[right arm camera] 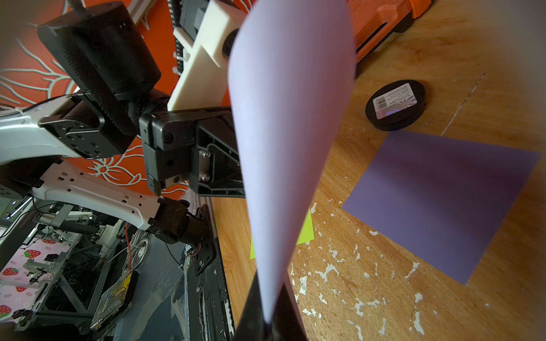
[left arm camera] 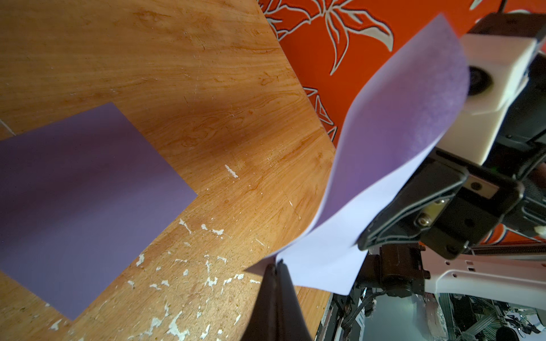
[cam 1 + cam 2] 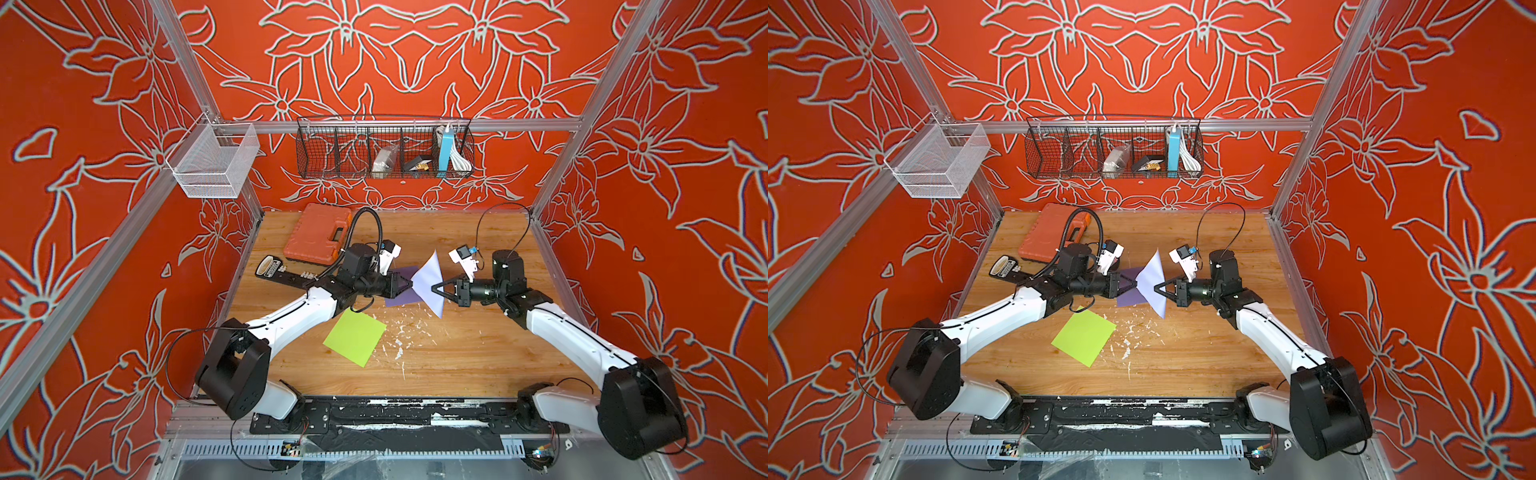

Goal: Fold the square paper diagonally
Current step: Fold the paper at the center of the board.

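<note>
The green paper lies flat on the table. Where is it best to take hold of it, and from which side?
Probably its corner nearest the robot's base, approached from that side with the jaws low. The green paper lies flat on the table, turned like a diamond, so no edge stands up. That corner is free, while the left arm hangs over the far one.

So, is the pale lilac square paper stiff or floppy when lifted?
Probably floppy: the pale lilac square paper curves between the left tool and the right tool. Likely light: two small pinches hold it up.
</note>
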{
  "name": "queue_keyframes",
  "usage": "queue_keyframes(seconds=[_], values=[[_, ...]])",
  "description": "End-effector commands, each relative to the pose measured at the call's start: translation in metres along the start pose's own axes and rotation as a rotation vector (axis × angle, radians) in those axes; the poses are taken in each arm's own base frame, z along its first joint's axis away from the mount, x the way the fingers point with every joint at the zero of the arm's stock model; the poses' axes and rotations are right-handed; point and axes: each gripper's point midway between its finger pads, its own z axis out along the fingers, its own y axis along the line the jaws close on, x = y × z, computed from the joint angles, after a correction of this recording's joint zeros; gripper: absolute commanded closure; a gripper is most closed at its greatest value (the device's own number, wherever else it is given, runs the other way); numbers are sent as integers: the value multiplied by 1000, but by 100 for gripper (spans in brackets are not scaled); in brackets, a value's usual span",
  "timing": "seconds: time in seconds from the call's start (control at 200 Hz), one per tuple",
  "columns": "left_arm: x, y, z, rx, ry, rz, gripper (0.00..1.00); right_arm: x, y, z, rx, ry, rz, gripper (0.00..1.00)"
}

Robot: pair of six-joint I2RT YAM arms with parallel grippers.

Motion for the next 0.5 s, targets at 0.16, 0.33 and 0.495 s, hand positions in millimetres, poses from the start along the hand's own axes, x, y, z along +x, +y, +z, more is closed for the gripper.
queue_keyframes(seconds=[0.16, 0.33, 0.495], values=[[-17, -6, -11, -9, -52, 35, 85, 7, -4, -2, 14, 7, 13, 92], [-19, -4, -19, -43, -74, 43, 73, 12, -15, 1, 39, 18, 39, 90], [-20, -4, -29, -76, -102, 53, 66, 18, -28, 6, 62, 35, 88, 89]])
